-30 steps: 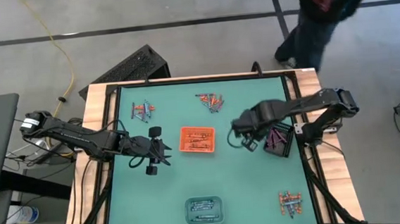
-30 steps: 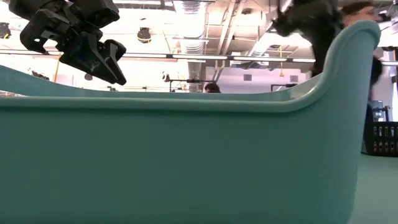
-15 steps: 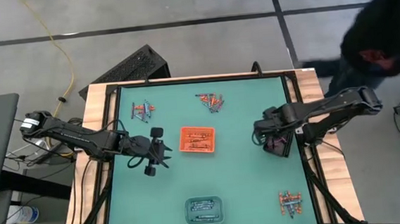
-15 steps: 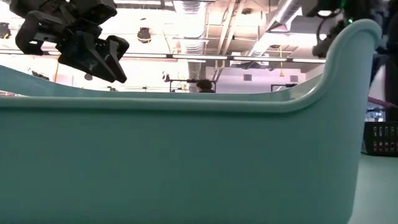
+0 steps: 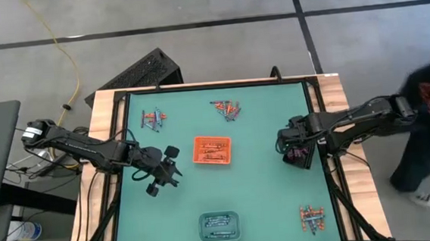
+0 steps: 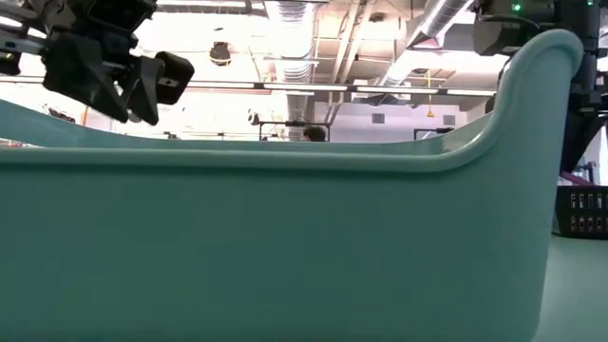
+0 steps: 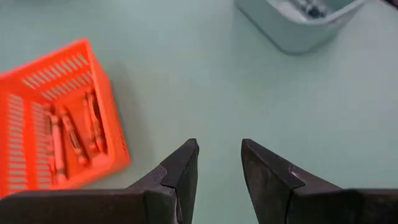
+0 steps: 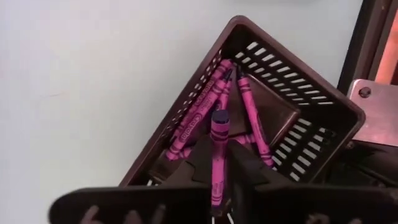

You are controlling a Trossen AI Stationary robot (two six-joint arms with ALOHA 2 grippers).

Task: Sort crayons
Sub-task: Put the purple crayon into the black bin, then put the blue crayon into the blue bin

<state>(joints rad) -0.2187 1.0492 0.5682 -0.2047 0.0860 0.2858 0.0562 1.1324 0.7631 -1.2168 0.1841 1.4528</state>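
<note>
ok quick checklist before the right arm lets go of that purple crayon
1. Right gripper shut on the purple crayon: ok.
2. Gripper over the black basket, at the table's right edge: ok.
3. Colour match: the crayons already in the basket are purple too: ok.
4. Gripper low enough for a gentle drop: ok.
5. Left gripper out of the way: ok, open and empty over bare mat beside the orange basket.
6. Mixed piles still to sort: not ok, one lies at the near right corner.
</note>
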